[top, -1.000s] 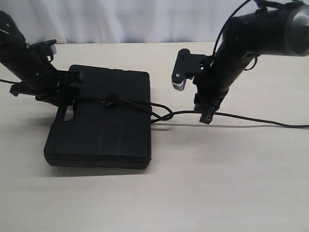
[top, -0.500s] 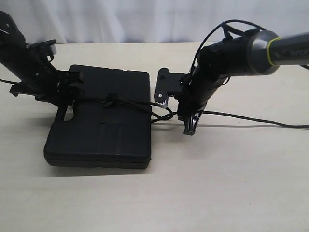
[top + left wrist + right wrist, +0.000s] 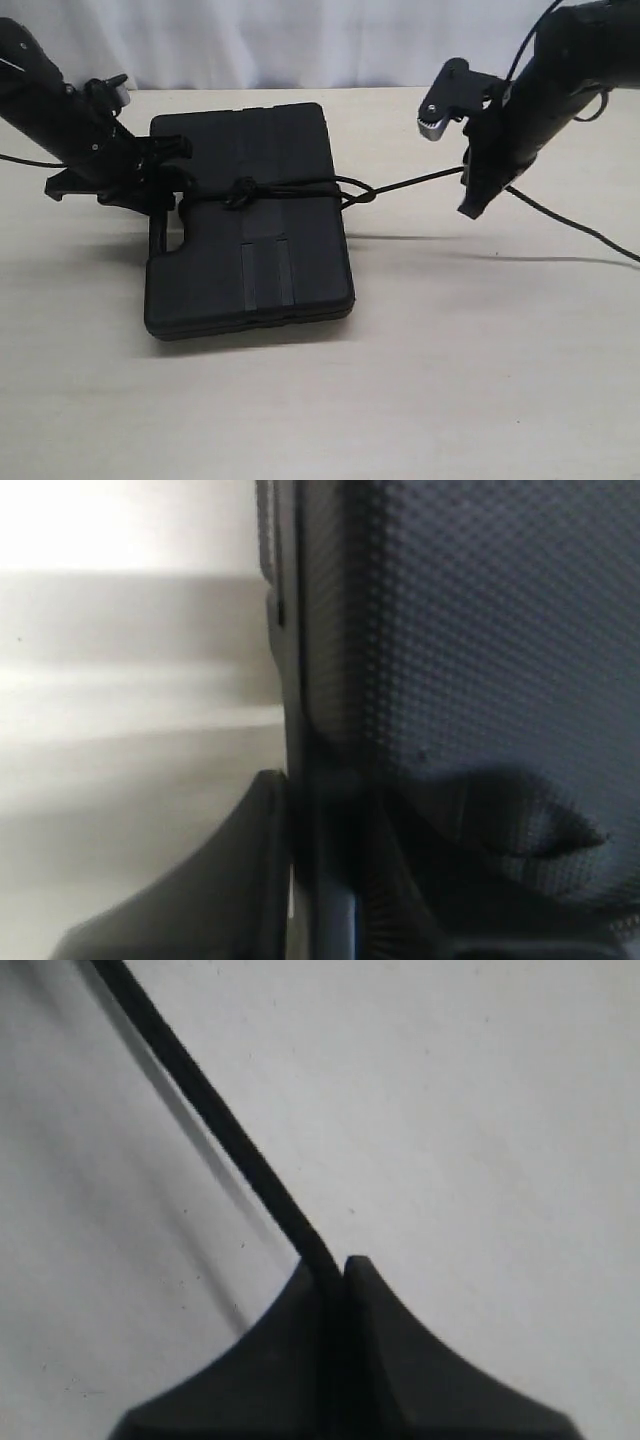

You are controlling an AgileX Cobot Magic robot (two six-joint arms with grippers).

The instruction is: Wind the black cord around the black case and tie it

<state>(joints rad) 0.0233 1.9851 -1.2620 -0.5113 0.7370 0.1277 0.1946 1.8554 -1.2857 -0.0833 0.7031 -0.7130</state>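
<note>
Partly out of sight, the pale table (image 3: 450, 390) runs off the left, right and lower edges of the exterior view, and both arms are cut off at the upper corners. The black case (image 3: 250, 270) lies flat left of centre, its long sides running up and down the frame. The left gripper (image 3: 165, 182) covers part of its left edge beside the handle slot. In the left wrist view the case (image 3: 480, 630) is a blurred, dimpled surface with a dark band for a rim. One finger (image 3: 190, 890) presses against that rim and the other is only a dark smear over the lid, so the jaws read as pinching the case's edge.

The right gripper (image 3: 470, 195) hangs above the table in the upper right, well apart from the case. The right wrist view shows its jaws (image 3: 333, 1265) pressed together on the black cord (image 3: 220, 1125).

That cord (image 3: 410, 182) crosses the upper half of the lid, bunches into a knot (image 3: 240, 192) and forms a small loop (image 3: 355, 192) just off the case's right edge. It then runs taut through the air to the right gripper. Its free end drops behind the gripper and leaves by the right edge. How it passes beneath the case cannot be seen.

A white curtain (image 3: 300, 40) closes the top of the frame, meeting the table's far edge just above the case. A bracket with a metal knob (image 3: 440, 105) juts from the right arm toward centre. Bare tabletop spreads across the lower half and lower right.
</note>
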